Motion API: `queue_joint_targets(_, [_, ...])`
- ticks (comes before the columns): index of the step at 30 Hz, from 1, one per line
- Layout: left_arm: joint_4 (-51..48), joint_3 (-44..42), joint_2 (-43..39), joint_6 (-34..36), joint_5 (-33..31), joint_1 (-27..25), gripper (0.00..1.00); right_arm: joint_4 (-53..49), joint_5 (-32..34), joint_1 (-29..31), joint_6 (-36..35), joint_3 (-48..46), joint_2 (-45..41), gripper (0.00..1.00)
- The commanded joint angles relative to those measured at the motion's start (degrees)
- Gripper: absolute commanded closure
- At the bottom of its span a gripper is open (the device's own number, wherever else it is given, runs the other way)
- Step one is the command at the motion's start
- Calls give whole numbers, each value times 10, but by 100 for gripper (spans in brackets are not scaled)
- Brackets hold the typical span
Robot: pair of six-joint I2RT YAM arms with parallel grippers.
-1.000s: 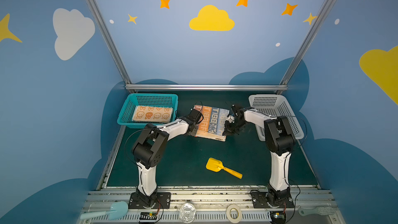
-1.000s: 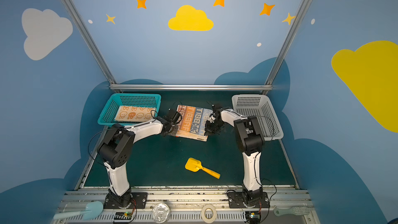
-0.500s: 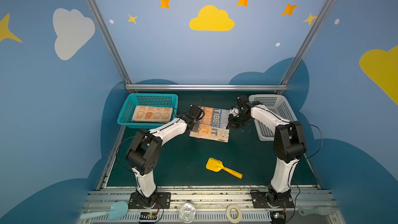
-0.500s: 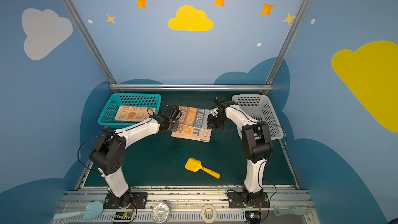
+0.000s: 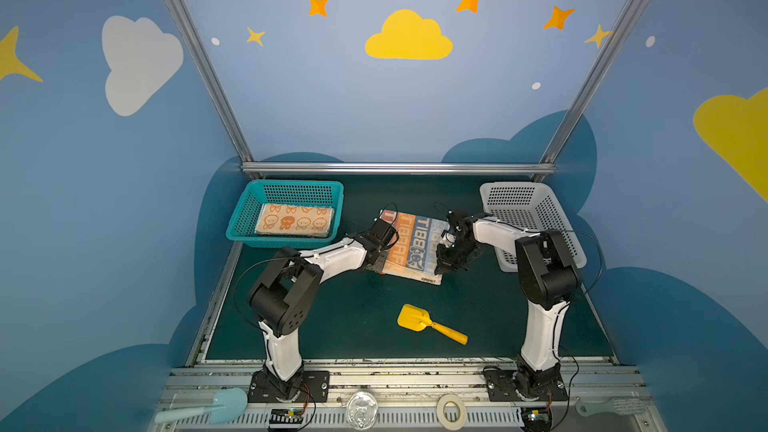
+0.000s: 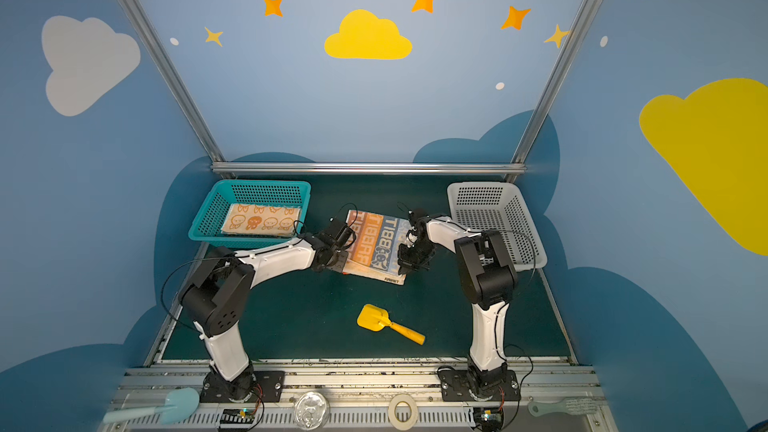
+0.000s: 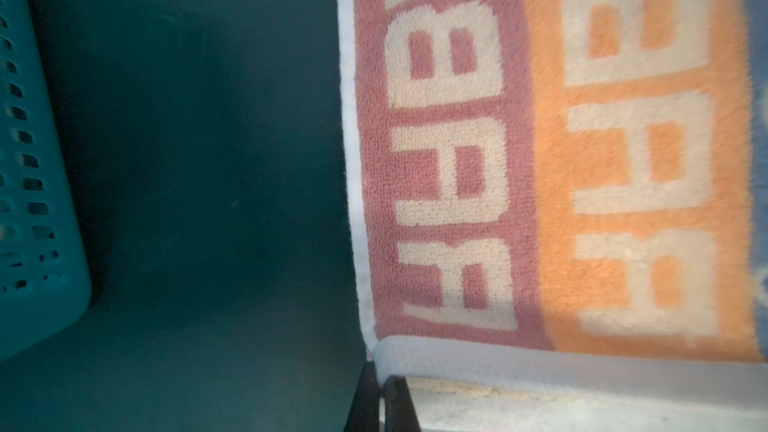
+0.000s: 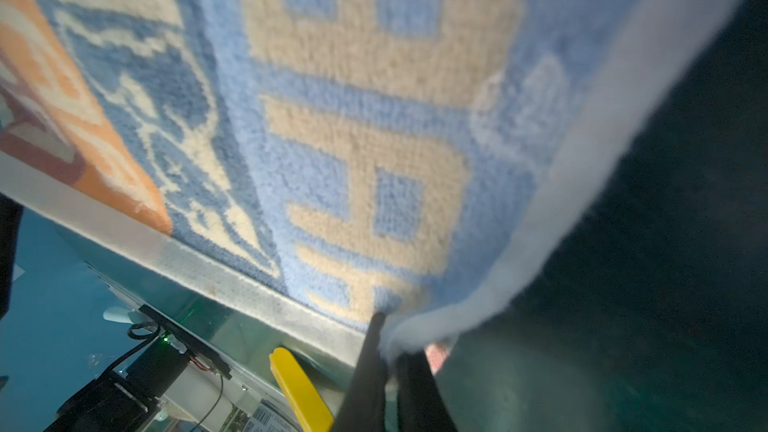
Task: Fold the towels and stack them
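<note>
A striped towel [image 5: 409,247] [image 6: 376,245] with orange and blue bands and cream lettering lies mid-table between both arms. My left gripper [image 5: 376,263] [image 6: 336,261] is shut on its near left corner; in the left wrist view the gripper [image 7: 380,384] pinches the white hem of the towel [image 7: 540,160]. My right gripper [image 5: 444,263] [image 6: 405,263] is shut on the near right corner. In the right wrist view this gripper [image 8: 388,351] holds the hem of the towel [image 8: 353,139] lifted off the table. An orange-and-cream towel [image 5: 295,221] [image 6: 262,220] lies folded in the teal basket [image 5: 291,186] [image 6: 266,185].
A white basket [image 5: 536,218] [image 6: 498,218] stands at the back right, close behind the right arm. A yellow scoop [image 5: 415,320] [image 6: 374,317] [image 8: 299,392] lies on the green mat in front of the towel. The teal basket's wall [image 7: 33,201] is near the left gripper.
Both grippers were a little farther back half a second ago and have since drawn forward again, carrying the striped towel's held corners with them. Both grippers stayed shut.
</note>
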Motion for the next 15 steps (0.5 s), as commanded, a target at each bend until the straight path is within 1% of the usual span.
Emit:
queue_joint_targets(1, [-3,11,28,-11,-1,0,96,6,25,-13,-6,41,50,93])
queue_joint_targets(6, [-26,64,50,1,-24,6,96,-57,27,-28,-17,155,68,93])
queue_joint_targets(10, [-48,108,40,4,-18,23,96,-121,32,-41,-30,247,68,92])
queue_joint_targets(13, [-49,119,19,10,-16,25,96,-147,34,-47,-38,277,56,92])
queue_joint_targets(15, [-49,120,6,10,-14,25,96,-153,34,-47,-40,277,46,91])
